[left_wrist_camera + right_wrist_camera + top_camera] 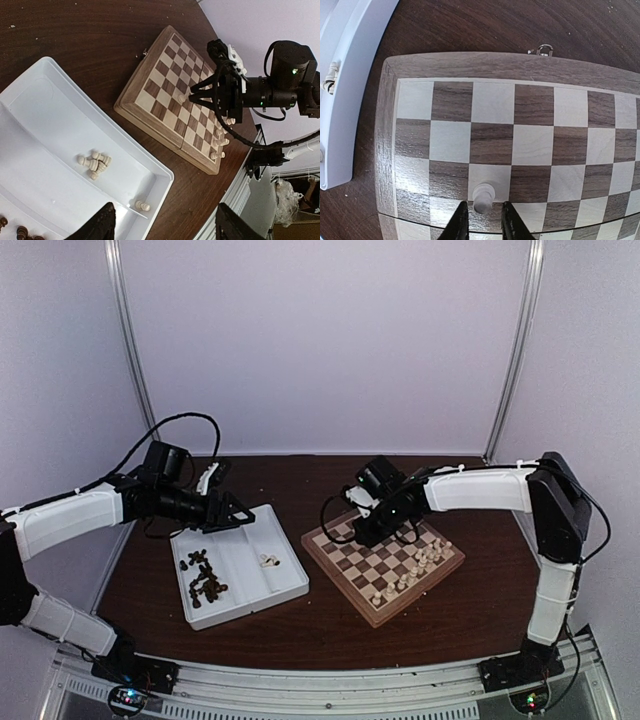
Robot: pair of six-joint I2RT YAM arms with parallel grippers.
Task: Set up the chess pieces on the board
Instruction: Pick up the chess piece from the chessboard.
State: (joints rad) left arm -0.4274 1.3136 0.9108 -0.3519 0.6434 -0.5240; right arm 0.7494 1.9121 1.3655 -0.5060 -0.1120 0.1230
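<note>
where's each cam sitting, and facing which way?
Top external: above, behind the bases, facing down at the table; left arm and right arm show.
Left wrist: over the tray, facing the board and right end effector; own fingers at bottom.
Right wrist: above the board, facing down; own fingers flank a cream piece.
Shared: all see the board.

Right arm (pixel 480 488) comes in from the right with its forearm about level over the board (pixel 335 583) and the wrist pitched down. Right gripper (pixel 362 536) sits low over the board's far-left part, jaws slightly apart, tips pointing down. Left arm (pixel 70 518) is stretched out well left of the board, forearm near level. Left gripper (pixel 238 516) is raised, jaws spread wide.
</note>
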